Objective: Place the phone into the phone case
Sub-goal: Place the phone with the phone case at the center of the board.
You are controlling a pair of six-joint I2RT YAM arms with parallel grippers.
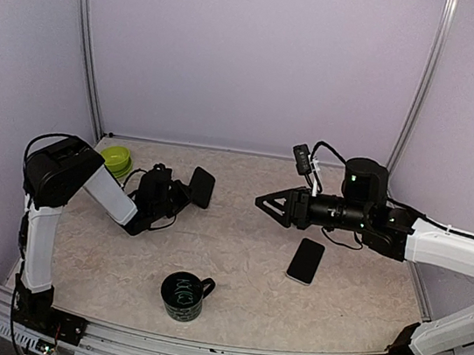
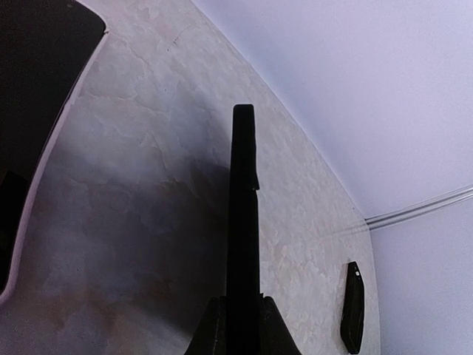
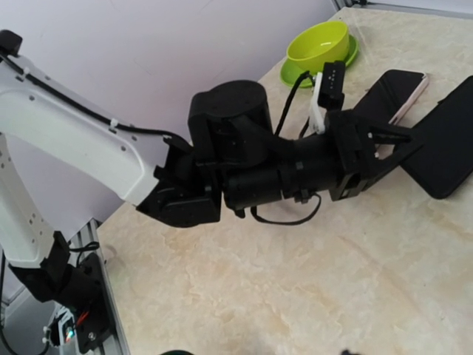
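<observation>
At the far left, a green bowl (image 1: 116, 160) sits on the table (image 1: 233, 270). Just right of it, the left claw (image 1: 184, 189) is pressed together on the edge of a flat matte black slab, the phone case (image 1: 202, 187) by the look of it, and holds it off the table, pointing rightward. Beside the claw lies another dark slab with a pinkish edge (image 3: 388, 89). A black mug (image 1: 183, 296) stands nearer the front.

The right claw (image 1: 260, 202) hangs above the table, its tip facing the case with a gap between them. It is side-on, so I cannot tell how wide it stands. The phone (image 1: 306, 260) lies flat on the table, to the right of that tip and nearer the front. It touches neither claw and is well apart from the left one.
</observation>
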